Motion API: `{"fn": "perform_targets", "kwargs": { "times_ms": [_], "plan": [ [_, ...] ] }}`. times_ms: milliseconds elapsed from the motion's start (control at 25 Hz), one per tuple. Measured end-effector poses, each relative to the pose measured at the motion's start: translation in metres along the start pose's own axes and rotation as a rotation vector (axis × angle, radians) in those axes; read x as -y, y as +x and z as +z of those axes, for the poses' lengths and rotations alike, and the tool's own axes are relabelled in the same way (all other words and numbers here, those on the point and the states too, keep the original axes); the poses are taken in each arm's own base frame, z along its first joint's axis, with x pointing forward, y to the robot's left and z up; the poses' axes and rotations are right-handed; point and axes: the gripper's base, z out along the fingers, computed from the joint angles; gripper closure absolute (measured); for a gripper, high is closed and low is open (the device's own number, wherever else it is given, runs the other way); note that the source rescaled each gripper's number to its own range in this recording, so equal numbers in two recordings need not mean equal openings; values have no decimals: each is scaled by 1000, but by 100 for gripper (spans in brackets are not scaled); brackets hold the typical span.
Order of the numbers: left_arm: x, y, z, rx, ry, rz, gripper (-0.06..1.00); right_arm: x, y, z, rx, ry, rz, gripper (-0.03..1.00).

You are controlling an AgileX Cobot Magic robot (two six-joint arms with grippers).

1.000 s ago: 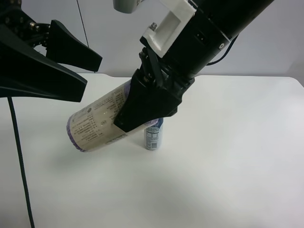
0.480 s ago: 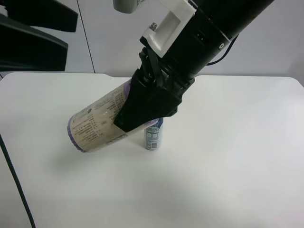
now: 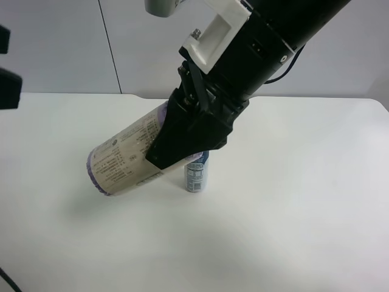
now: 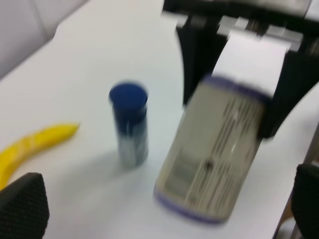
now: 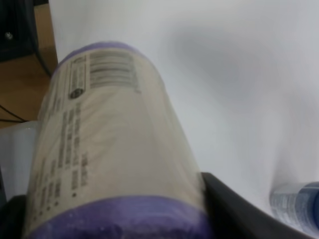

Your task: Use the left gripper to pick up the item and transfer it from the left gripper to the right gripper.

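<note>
The item, a cream-white canister (image 3: 121, 161) with purple ends and a printed label, hangs tilted above the table. My right gripper (image 3: 159, 152) is shut on its upper end. In the right wrist view the canister (image 5: 109, 144) fills the frame between the black fingers (image 5: 239, 214). My left gripper (image 4: 164, 204) is open and empty, well back from the canister (image 4: 214, 149), with only its two fingertips (image 4: 22, 206) showing. In the exterior view only a black edge of the left gripper (image 3: 7, 85) shows at the far left.
A blue-capped bottle (image 3: 196, 175) stands on the white table (image 3: 292, 201) just under the right gripper; it also shows in the left wrist view (image 4: 129, 124) and the right wrist view (image 5: 296, 204). A yellow banana (image 4: 32, 144) lies beyond it.
My left gripper has pulled away up and to the left, almost out of the exterior view. The right gripper and the canister have not moved.
</note>
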Motion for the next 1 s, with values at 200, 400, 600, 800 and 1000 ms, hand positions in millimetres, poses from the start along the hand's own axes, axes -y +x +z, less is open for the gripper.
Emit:
{"fn": "perform_targets", "kwargs": {
  "times_ms": [200,400,600,800,1000],
  "plan": [
    [10,16,-23,-112,-97,-33,-4,0,0,0,0,0,0,96],
    [24,32,-48,-192,-181,-70,-4,0,0,0,0,0,0,96],
    [40,42,-74,-127,-281,-88,-4,0,0,0,0,0,0,96],
    [60,61,-90,-40,-316,-160,-4,0,0,0,0,0,0,96],
    [69,101,-82,-50,-338,-218,-4,0,0,0,0,0,1,96]
  ]
}}
